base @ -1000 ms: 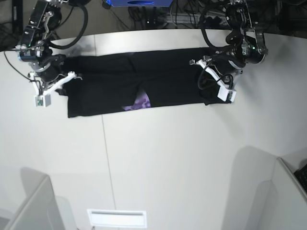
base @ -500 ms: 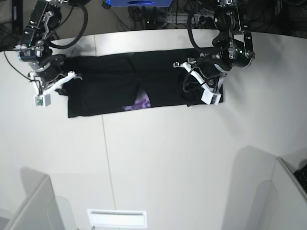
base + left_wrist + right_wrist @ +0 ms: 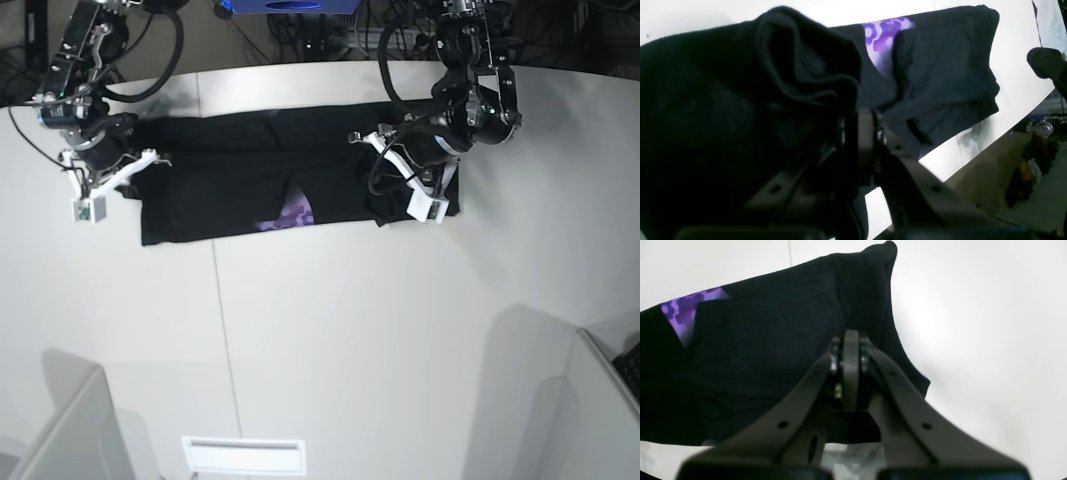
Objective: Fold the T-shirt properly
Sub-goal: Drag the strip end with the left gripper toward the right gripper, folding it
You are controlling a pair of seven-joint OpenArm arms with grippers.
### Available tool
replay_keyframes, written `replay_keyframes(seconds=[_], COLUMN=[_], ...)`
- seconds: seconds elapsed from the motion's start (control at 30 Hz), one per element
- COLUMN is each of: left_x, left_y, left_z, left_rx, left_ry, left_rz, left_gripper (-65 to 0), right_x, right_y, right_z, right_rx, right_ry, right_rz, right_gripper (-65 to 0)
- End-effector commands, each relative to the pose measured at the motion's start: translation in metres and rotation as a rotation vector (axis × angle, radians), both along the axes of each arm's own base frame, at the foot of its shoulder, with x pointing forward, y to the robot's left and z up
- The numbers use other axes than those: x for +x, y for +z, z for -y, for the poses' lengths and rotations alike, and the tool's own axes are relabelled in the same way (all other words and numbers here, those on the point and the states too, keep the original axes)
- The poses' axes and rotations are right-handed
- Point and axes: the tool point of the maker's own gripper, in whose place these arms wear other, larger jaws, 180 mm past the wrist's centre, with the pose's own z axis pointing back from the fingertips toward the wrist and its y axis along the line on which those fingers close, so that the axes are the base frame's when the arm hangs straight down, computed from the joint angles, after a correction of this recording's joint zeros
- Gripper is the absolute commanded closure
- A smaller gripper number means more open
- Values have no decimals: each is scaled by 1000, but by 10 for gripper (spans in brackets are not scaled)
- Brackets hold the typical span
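The black T-shirt (image 3: pixel 230 170) lies as a long band across the back of the white table, with a small patch of purple print (image 3: pixel 292 214) showing at its front edge. My left gripper (image 3: pixel 395 170) is shut on the shirt's right end and holds it bunched and lifted over the band; in the left wrist view the closed gripper (image 3: pixel 858 133) has a wad of black cloth (image 3: pixel 790 66) on it. My right gripper (image 3: pixel 120 175) is at the shirt's left end. In the right wrist view it (image 3: pixel 850 346) is shut, with the shirt (image 3: pixel 773 323) around its tips.
The table (image 3: pixel 330 330) has a seam line (image 3: pixel 222 320) running front to back. Grey partitions stand at the front left (image 3: pixel 60 420) and front right (image 3: pixel 540 400). A white slotted plate (image 3: pixel 243 455) lies at the front edge. Cables and gear sit behind the table.
My left gripper has carried the shirt's right end leftward over the band, so the band is shorter on the right. The right arm and the left end have not moved.
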Motion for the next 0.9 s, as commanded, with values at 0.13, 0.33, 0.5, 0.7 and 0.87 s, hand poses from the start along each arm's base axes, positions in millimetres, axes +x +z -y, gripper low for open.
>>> replay_keyframes(seconds=[0.13,0.33,0.5,0.7,0.87], left_x=[6,5,6,7,12], left_y=[10,5,-6,-5,-3], left_z=[4,5,6,6,6], left_rx=[-24,-33,-41,-42,-43], left_ry=[0,3,4,4,4], left_rz=[39,19,-14,-11,-1], left_gripper=[0,0,0,0,0], right_x=[8,8,8,8,9], right_y=[12,12,12,12,12], right_z=[2,2,2,2,2], right_rx=[-6,-6,-6,-6,-6], right_ry=[2,2,2,2,2], right_rz=[49,49,49,49,51], right_gripper=[0,0,0,0,0])
